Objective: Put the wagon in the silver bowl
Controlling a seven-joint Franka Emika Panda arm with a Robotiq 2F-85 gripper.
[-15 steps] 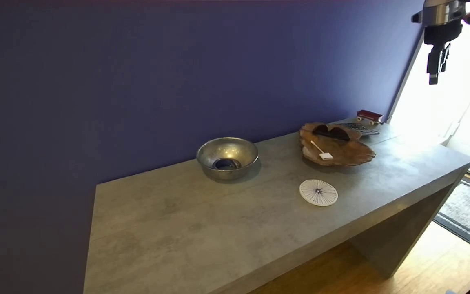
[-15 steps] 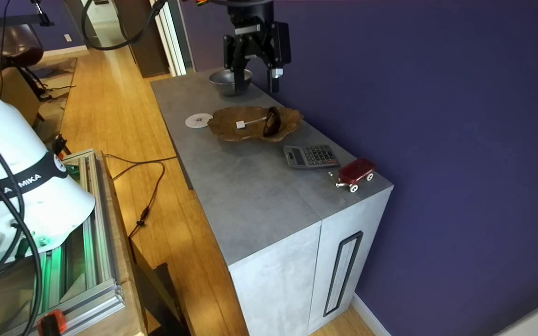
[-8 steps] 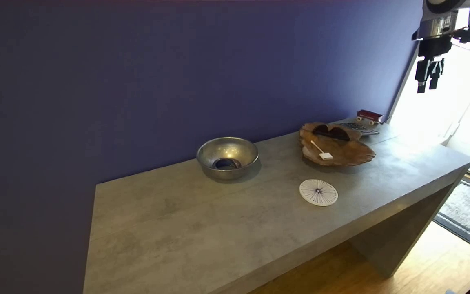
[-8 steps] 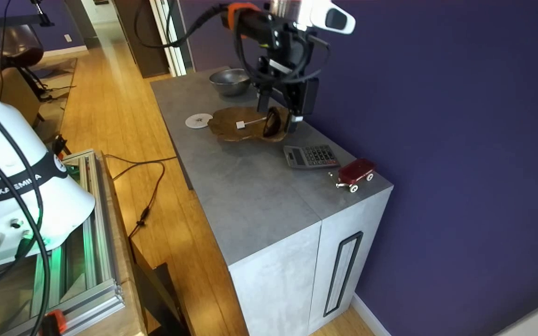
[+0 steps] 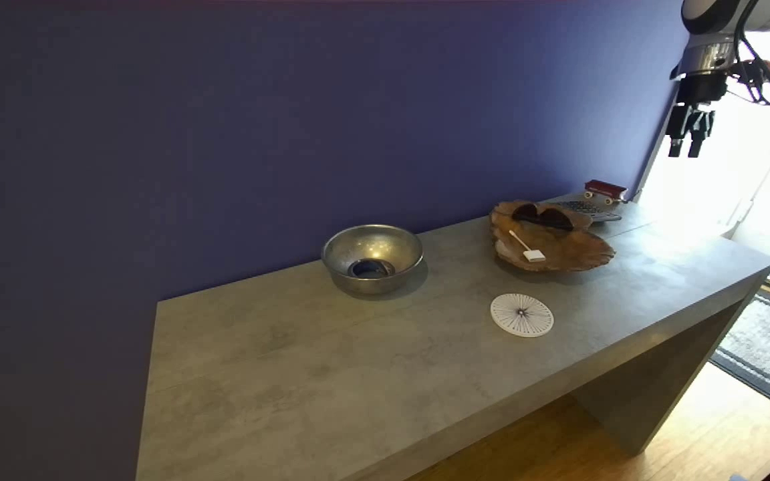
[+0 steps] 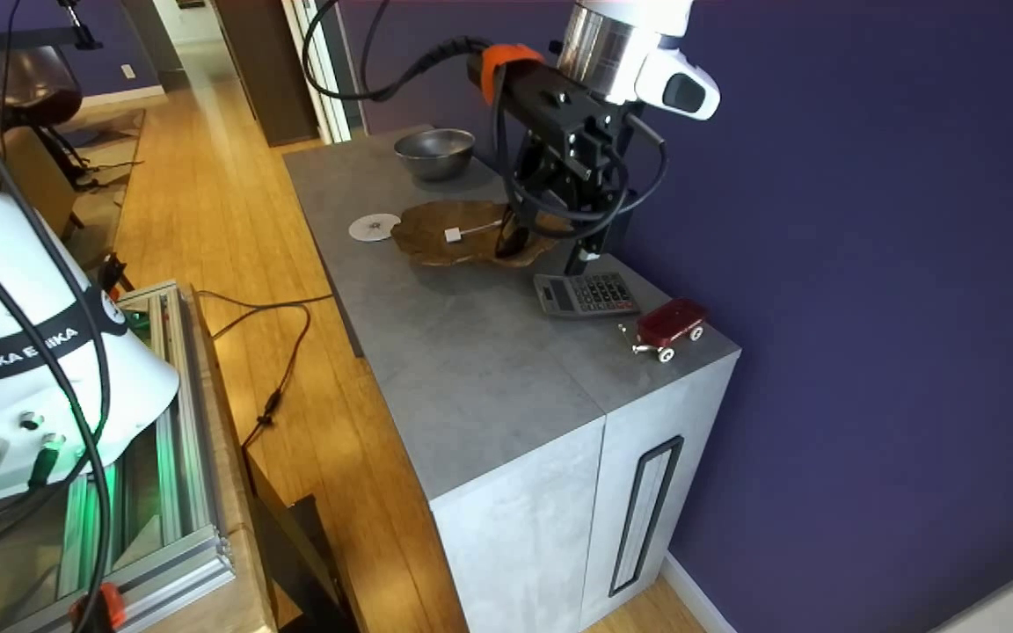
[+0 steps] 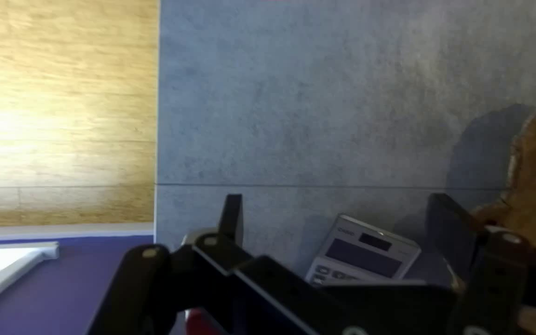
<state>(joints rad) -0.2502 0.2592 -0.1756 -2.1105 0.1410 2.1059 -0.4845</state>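
Your black two-fingered claw (image 7: pixel 336 202) hangs spread, higher than the grey rectangular calculator (image 6: pixel 596 296).
Your red, white-wheeled wagon (image 6: pixel 670 323) stands beside that calculator; the round silver metal bowl (image 6: pixel 433 165), well apart.

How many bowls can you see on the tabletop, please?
2: the silver bowl, near the purple wall, and the wooden bowl, which sits between the silver one and the calculator. Both show in both exterior views, and no other seems hidden.

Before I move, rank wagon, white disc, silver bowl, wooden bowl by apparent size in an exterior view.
By width, largest first:
1. wooden bowl
2. silver bowl
3. white disc
4. wagon, farthest off, which shrinks it
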